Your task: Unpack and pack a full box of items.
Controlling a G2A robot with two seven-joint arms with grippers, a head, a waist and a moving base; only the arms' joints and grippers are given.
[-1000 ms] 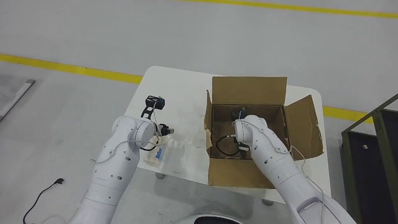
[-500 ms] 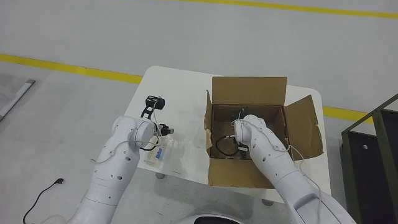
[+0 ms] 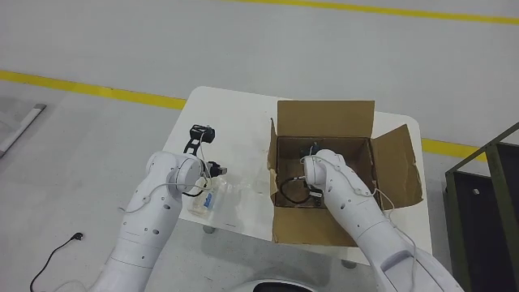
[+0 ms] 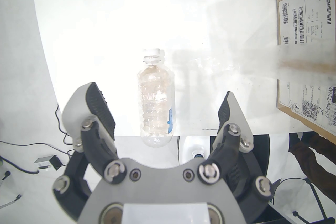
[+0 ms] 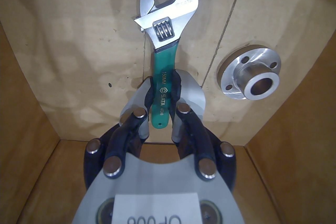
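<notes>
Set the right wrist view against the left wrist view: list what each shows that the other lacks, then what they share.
Right wrist view: the right hand shut on a green-handled silver adjustable wrench, with a round silver metal flange lying beside it. Left wrist view: the left hand open above a clear plastic bottle lying on the white table. Shared: the brown cardboard box, seen from inside in the right wrist view and by its labelled outer wall in the left.

arms [image 3: 151, 215]: white, glossy | left tool [image 4: 160, 93]: silver plate [image 4: 162, 192], black ribbed pads [image 4: 101, 107], steel screws [image 4: 114, 172]
</notes>
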